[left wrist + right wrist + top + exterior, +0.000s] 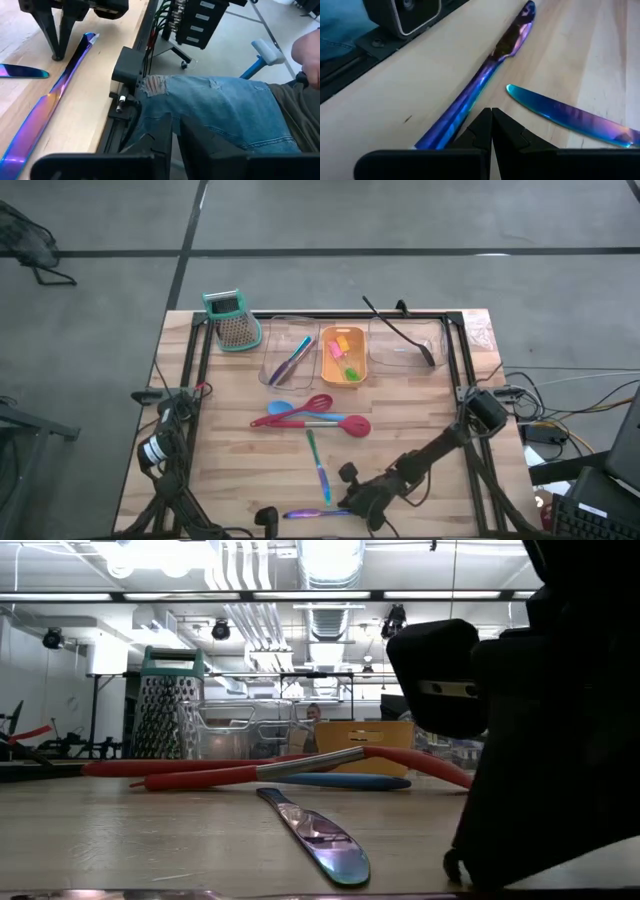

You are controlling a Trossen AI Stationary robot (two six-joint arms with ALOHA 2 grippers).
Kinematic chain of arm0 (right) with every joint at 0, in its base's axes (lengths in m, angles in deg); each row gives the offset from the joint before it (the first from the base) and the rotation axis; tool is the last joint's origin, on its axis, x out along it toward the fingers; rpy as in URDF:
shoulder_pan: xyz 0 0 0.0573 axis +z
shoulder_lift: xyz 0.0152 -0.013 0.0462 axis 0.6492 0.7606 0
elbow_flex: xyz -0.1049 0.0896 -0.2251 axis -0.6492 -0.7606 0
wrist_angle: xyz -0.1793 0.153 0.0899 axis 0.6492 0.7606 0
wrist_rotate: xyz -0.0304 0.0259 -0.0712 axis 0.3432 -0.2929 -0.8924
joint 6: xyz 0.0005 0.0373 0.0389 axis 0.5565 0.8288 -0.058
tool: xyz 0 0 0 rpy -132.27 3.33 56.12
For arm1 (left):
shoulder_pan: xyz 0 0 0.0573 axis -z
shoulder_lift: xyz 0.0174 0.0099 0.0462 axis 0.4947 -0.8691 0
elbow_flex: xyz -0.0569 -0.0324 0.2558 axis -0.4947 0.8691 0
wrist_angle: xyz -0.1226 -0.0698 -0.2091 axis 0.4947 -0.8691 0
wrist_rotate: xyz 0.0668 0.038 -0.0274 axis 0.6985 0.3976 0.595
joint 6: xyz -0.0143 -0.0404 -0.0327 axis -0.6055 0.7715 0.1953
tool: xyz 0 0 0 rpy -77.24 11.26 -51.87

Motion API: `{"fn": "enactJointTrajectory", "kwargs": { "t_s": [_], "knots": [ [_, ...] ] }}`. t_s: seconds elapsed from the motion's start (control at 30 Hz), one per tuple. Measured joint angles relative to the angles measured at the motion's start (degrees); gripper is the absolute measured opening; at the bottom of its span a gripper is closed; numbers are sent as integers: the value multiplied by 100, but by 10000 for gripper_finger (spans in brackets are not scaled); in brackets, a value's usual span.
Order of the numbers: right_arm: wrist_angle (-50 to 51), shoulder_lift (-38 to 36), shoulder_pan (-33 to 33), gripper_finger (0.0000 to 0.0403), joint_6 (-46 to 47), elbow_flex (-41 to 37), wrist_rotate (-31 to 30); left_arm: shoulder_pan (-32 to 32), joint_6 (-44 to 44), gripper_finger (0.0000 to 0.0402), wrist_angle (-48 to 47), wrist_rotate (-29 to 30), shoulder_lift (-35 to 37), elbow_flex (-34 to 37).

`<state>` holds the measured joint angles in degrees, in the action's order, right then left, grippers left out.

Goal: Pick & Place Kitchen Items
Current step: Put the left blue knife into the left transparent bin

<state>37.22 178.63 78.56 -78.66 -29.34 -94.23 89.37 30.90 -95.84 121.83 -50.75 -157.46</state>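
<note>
The shiny purple-blue stick (485, 80) lies flat along the near edge of the worktop (420, 415), just before the right hand (491, 112), whose fingers are pressed together and empty. It looks thin, stiff, light and slippery; a pinch across its middle seems best. The left hand (172, 132) waits off the near edge, slightly parted. Only the wrist views show a person's jeans (215, 107) there; the low view shows the grater (168, 705).
</note>
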Motion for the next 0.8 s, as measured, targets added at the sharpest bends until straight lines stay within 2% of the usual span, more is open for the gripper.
{"fn": "enactJointTrajectory", "kwargs": {
  "t_s": [0.17,0.3,0.43,0.57,0.7,0.8],
  "knots": [
    [41,25,-163,8,-211,156,120,-2,13,46,1,0,0,0],
    [99,37,-378,8,-293,379,555,-2,52,42,18,0,0,0],
    [221,35,-465,8,-319,573,618,-2,165,39,16,-97,0,0],
    [497,312,-477,8,-238,905,676,-2,180,39,44,-117,0,0],
    [601,751,-485,8,-196,1361,1046,0,183,36,47,-133,0,0],
    [843,802,-522,8,-210,1564,1183,0,208,35,47,-131,0,0]
  ]
}}
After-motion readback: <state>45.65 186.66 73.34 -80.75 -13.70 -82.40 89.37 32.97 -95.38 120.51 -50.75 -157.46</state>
